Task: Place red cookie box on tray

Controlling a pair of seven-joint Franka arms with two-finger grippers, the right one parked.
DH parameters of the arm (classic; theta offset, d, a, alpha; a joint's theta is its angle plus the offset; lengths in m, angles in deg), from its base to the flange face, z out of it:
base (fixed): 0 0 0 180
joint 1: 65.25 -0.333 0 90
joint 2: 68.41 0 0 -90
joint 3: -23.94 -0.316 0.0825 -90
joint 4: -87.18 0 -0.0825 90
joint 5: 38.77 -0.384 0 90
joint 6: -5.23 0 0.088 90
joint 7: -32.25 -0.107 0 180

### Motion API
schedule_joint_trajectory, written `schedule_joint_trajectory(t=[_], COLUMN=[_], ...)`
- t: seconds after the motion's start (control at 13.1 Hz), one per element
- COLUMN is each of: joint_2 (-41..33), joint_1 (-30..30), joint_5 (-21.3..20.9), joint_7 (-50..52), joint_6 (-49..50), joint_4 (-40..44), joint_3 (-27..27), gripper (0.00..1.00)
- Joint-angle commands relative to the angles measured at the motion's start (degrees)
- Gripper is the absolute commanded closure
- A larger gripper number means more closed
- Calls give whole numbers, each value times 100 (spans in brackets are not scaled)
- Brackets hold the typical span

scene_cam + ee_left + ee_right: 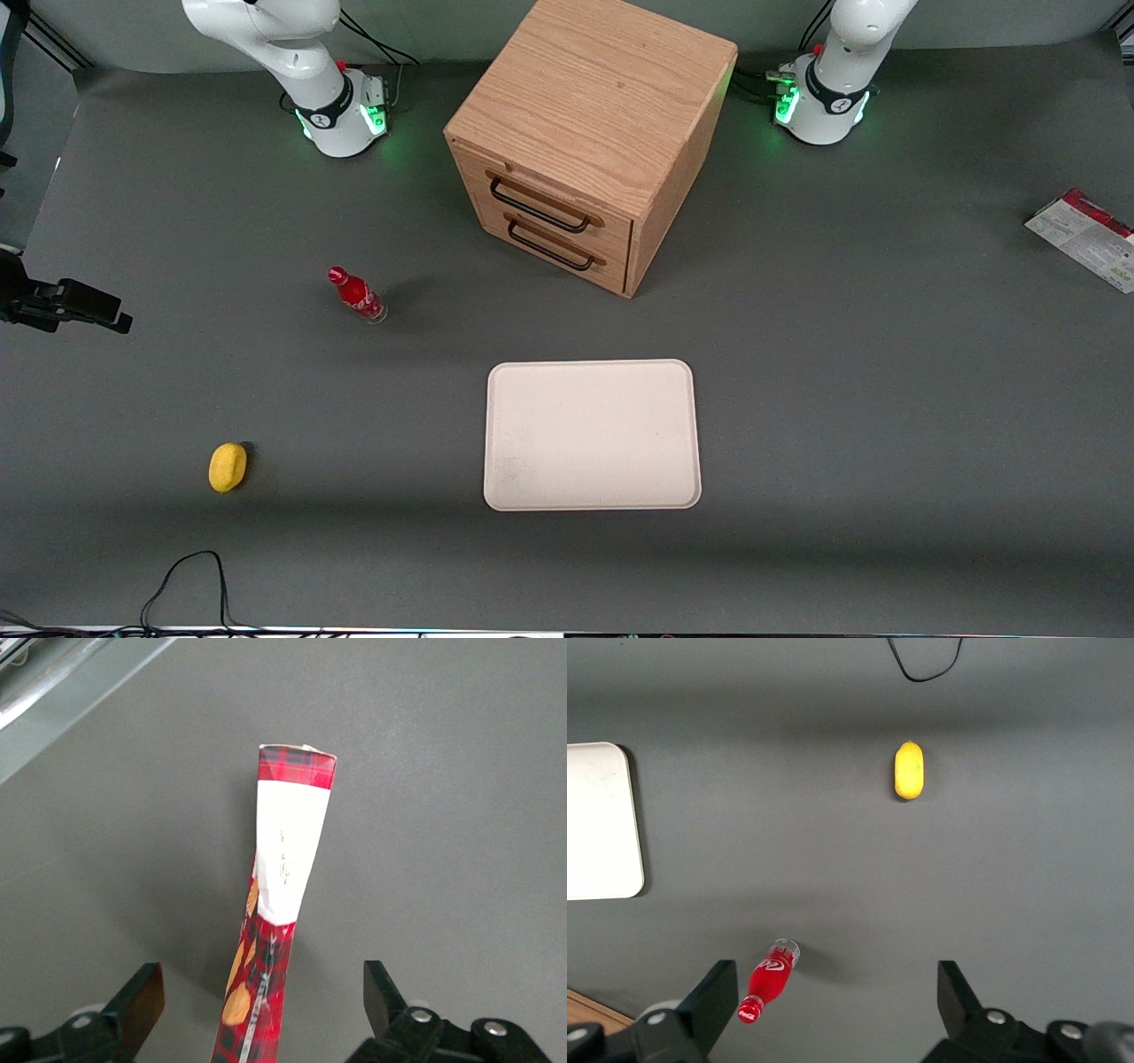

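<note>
The red cookie box [1085, 237] sits at the working arm's end of the table, cut by the front view's edge, showing its pale face with green print and a dark red edge. In the left wrist view the box [288, 842] turns a narrow red edge with white and orange patches toward the camera. My gripper [261, 983] is open, one finger on each side of that edge with a gap on both sides. The front view does not show the gripper. The cream-white tray [592, 434] lies bare near the table's middle, nearer the front camera than the cabinet.
A wooden two-drawer cabinet [589, 133] stands between the arm bases. A small red bottle [357, 295] and a yellow lemon-like object [228, 466] lie toward the parked arm's end. A black cable [190, 576] loops at the table's front edge.
</note>
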Motion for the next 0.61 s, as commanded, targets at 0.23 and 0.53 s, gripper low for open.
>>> schedule_joint_trajectory(t=[0.23, 0.53], joint_2=[380, 450], joint_1=[151, 151], joint_5=[90, 90], joint_7=[88, 35], joint_6=[-422, -422], joint_4=[-5, -5], joint_3=[0, 0], gripper=[0, 4])
